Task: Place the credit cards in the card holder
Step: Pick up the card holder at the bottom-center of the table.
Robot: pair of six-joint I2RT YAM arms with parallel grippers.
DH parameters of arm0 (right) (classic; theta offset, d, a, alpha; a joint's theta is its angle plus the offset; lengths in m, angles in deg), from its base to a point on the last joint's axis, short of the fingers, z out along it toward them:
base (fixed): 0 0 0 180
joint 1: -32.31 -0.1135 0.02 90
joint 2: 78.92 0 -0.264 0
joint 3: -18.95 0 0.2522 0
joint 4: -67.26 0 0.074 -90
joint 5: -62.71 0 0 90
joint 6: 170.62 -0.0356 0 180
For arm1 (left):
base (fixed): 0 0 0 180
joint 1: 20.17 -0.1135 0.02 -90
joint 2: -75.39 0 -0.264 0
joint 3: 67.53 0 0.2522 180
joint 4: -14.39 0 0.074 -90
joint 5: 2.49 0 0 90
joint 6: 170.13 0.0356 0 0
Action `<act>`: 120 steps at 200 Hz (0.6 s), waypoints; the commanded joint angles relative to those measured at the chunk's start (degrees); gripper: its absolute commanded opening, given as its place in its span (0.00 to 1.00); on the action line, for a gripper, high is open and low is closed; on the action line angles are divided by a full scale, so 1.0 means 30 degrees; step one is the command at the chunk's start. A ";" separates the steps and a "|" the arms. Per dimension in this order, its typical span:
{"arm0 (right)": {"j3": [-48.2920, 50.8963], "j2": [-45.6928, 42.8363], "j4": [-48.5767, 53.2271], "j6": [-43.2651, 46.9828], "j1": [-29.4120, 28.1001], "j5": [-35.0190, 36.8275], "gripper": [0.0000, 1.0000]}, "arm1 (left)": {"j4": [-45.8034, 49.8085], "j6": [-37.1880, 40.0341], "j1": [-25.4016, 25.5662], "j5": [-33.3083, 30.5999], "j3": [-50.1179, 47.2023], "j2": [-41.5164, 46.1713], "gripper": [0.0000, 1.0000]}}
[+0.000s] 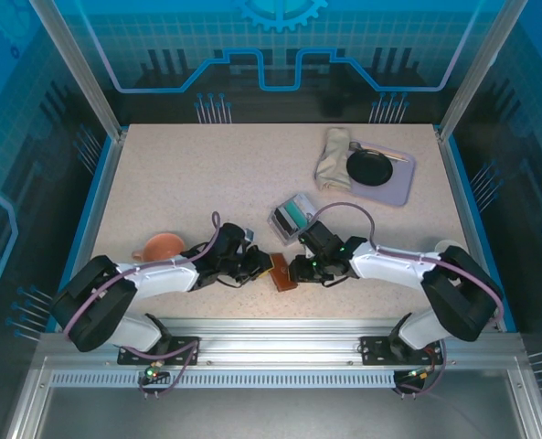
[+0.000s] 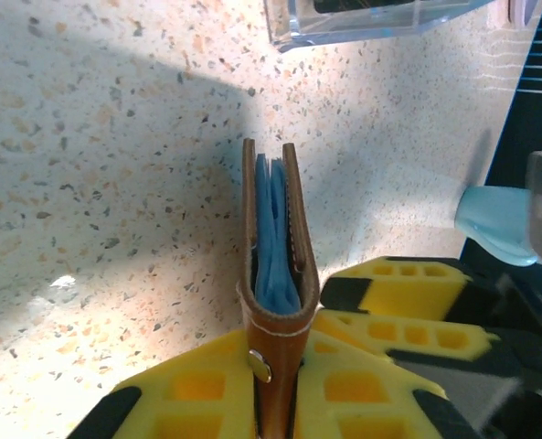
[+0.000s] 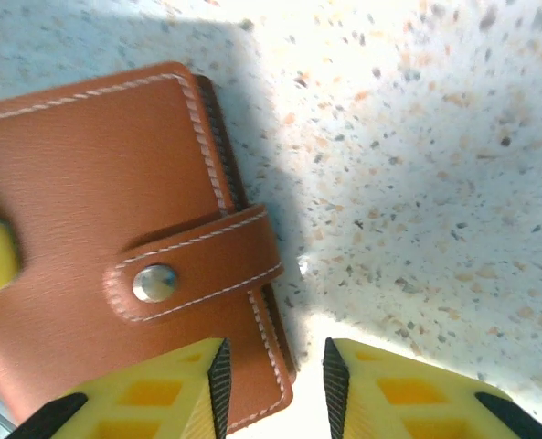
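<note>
Top external view: the brown card holder [image 1: 283, 273] sat between the two hands, with the left hand [image 1: 263, 267] against one side and the right hand [image 1: 297, 270] just beside the other, over the speckled table [image 1: 188, 174]. The credit cards [image 1: 298, 215], teal and pale, rested in a clear tray [image 1: 278, 220] just beyond the right hand, apart from the card holder.

Left wrist view: the left hand [image 2: 275, 389] was clamped on the folded card holder [image 2: 272, 229], seen edge-on, with blue pockets showing between its leather covers. The yellow fingers [image 2: 188, 384] pressed both faces at the snap end.

Right wrist view: the right hand [image 3: 275, 384] held its fingers [image 3: 389, 393] apart. A corner of the card holder [image 3: 97, 183] reached into the gap, ungripped, and the snap tab [image 3: 193, 270] lay across the holder's edge.
</note>
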 commanded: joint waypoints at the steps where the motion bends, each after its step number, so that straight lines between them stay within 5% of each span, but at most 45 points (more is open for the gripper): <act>1: -0.0967 -0.0807 0.0932 0.0963 -0.0355 0.1596 0.35 | -0.0190 0.0381 0.0130 0.0104 0.0718 0.0247 0.07; 64: -0.2174 0.1952 -0.1086 0.1271 -0.0601 -0.0934 0.42 | -0.0471 0.0486 0.0129 0.0605 0.1203 -0.0376 0.06; 120: -0.2546 0.3746 -0.0053 0.1806 -0.1015 0.1019 0.46 | -0.0848 0.0389 0.0116 0.0972 0.1356 -0.0738 0.03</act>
